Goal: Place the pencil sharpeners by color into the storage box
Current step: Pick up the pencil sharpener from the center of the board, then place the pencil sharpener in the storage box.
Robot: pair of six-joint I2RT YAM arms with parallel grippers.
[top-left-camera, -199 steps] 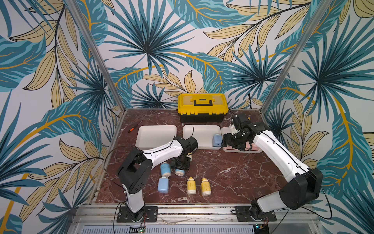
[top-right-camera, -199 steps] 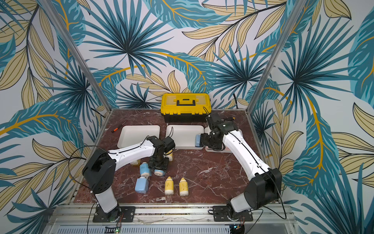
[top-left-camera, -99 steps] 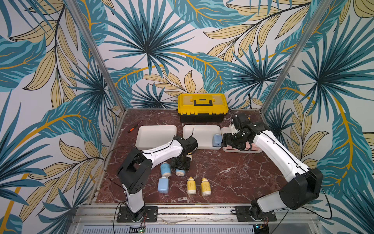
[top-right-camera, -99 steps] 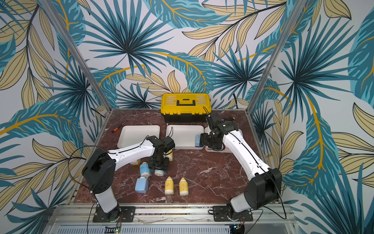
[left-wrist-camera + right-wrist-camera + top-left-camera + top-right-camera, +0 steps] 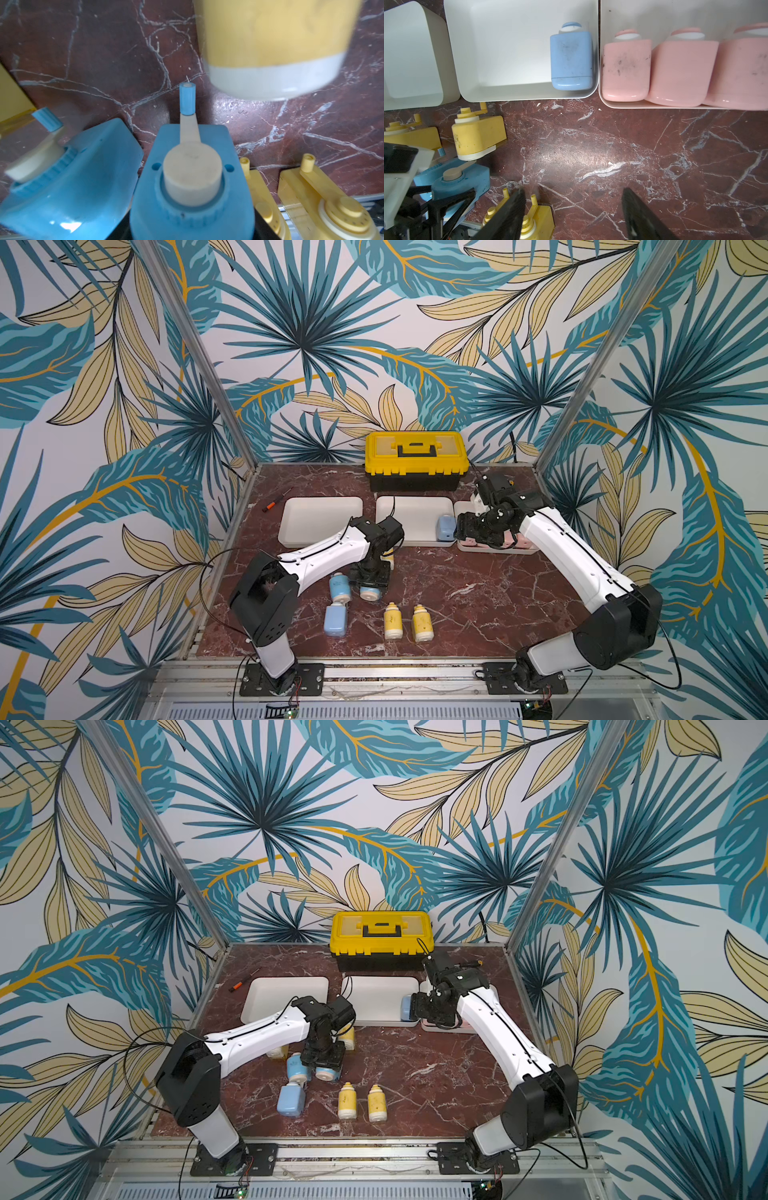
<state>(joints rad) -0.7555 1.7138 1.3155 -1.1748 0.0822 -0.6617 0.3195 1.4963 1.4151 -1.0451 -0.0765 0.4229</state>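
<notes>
My left gripper (image 5: 370,580) is shut on a light blue pencil sharpener (image 5: 191,187) low over the table; black jaws flank its body. Two more blue sharpeners (image 5: 340,588) (image 5: 335,619) lie just beside it. Two yellow ones (image 5: 392,620) (image 5: 422,622) lie toward the front. Others (image 5: 347,1038) are partly hidden behind the left arm. The storage box is three white trays. The left tray (image 5: 320,506) is empty. The middle tray (image 5: 508,91) holds one blue sharpener (image 5: 572,60). The right tray (image 5: 654,106) holds pink ones (image 5: 626,68). My right gripper (image 5: 573,214) hangs open and empty over the trays' front edge.
A yellow-and-black toolbox (image 5: 415,460) stands at the back behind the trays. A small orange-handled screwdriver (image 5: 276,499) lies at the back left. Metal frame posts and patterned walls close in the table's sides.
</notes>
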